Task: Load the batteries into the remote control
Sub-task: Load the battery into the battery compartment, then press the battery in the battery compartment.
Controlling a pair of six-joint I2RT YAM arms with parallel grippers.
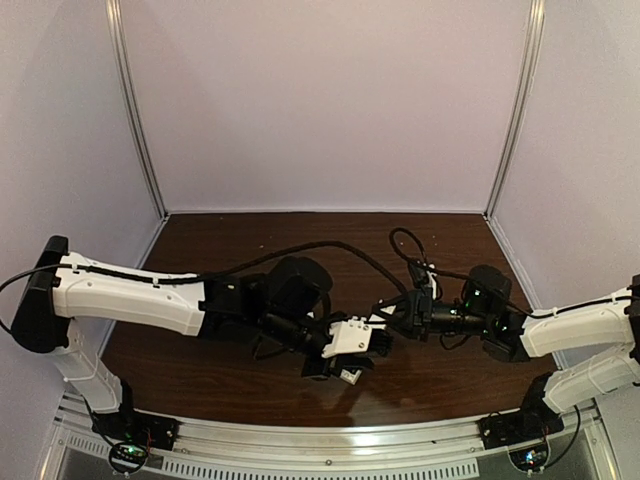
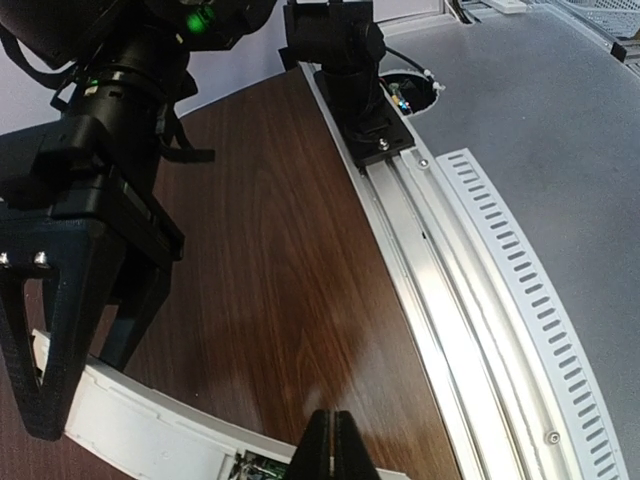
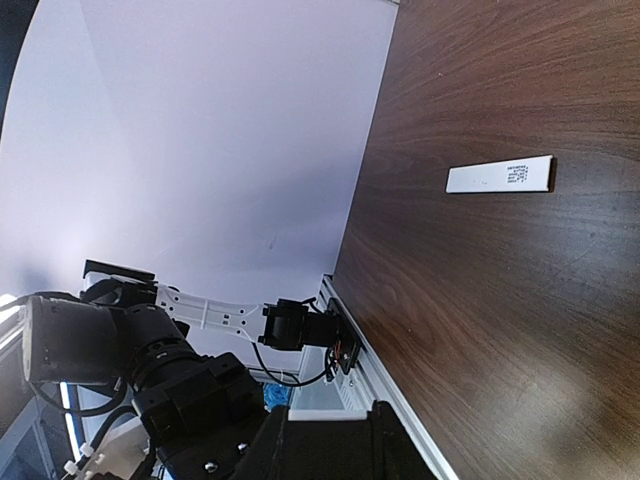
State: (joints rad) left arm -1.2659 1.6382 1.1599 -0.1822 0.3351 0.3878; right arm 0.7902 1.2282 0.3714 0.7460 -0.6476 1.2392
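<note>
Remote: slim white plastic remote control [image 2: 150, 425] over the dark wooden table [image 2: 280, 250], clamped by right end effector [image 2: 80, 395] for steadiness.
Left end effector [image 2: 330, 445]: pinched shut beside remote control's recess, probably for seating.
Batteries: unseen.

table [image 2: 290, 250] glossy dark wood; remote control [image 2: 150, 425] smooth white plastic

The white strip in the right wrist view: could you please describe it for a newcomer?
The dark wooden table fills the right side of that view. In its upper part lies a thin flat white strip, the only pale thing on the wood, with small dark print near one end.
</note>
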